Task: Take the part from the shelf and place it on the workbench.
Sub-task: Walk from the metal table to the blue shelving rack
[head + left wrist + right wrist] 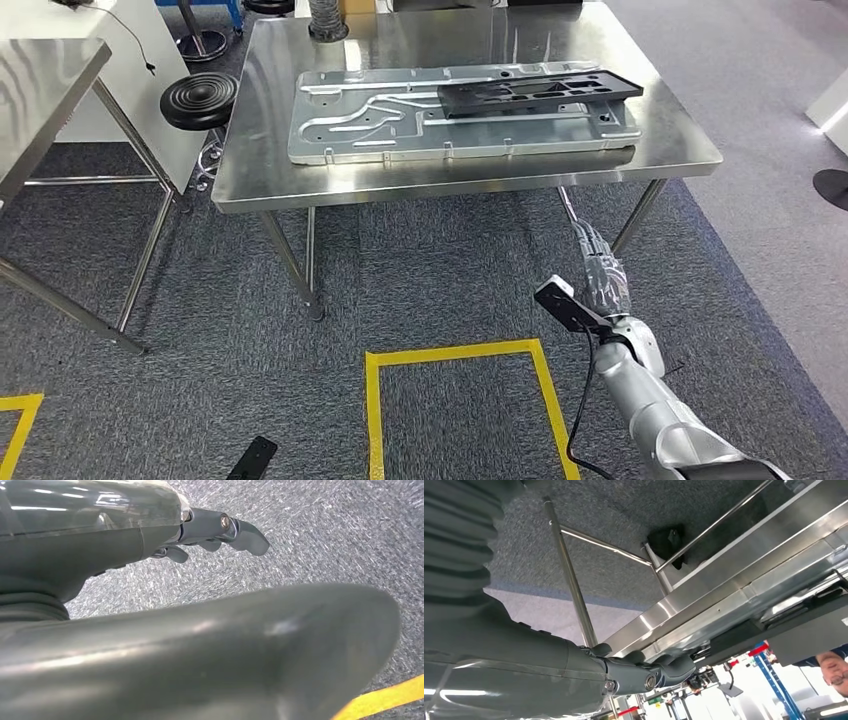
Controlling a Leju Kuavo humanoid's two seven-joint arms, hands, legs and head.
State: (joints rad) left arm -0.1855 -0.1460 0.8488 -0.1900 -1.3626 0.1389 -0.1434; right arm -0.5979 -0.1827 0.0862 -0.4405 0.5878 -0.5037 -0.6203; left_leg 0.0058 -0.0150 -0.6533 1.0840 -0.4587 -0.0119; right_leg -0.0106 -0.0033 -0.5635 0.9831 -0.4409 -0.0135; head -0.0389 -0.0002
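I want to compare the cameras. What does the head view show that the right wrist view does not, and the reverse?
Head view alone: the round black stool and the yellow floor tape. Right wrist view alone: the blue rack beyond the table. Both share the black flat part, the large silver metal panel, the stainless steel workbench and the right hand, holding nothing.

Looked like a factory workshop or robot test floor. Grey carpet tiles [430, 250] marked with yellow tape lines [455, 352]. Stainless steel workbench [300, 170] at centre, second steel table [45, 85] at left, black round stool [198, 100] between. Blue racking [776, 680] far off.
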